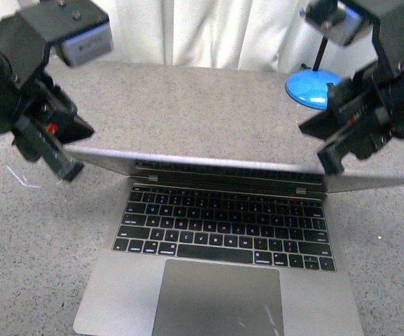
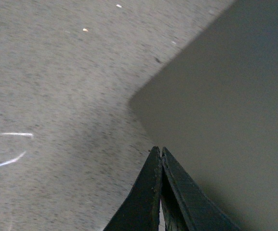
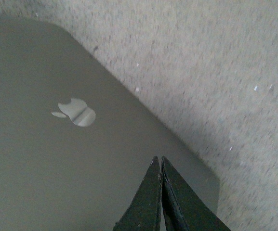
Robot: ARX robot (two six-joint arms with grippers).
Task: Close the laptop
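Note:
The laptop [image 1: 117, 294] lies open near the table's front edge, with black keys and a large trackpad [image 1: 218, 297] facing me. Its lid [image 1: 209, 162] is tipped far forward, so the front view sees it almost edge-on. My left gripper [image 1: 68, 171] is shut, its tip at the lid's left end. My right gripper [image 1: 330, 164] is shut at the lid's right end. The left wrist view has the shut fingers [image 2: 160, 151] over the grey lid [image 2: 225, 96] near a corner. In the right wrist view the shut fingers [image 3: 159, 161] point at the lid [image 3: 42, 163], near its pale apple logo [image 3: 76, 112].
The speckled grey table [image 1: 202, 98] stretches behind the laptop. A blue round lamp base [image 1: 314, 87] with a black stem stands at the back right, close behind my right arm. A white curtain [image 1: 209, 31] hangs along the far edge.

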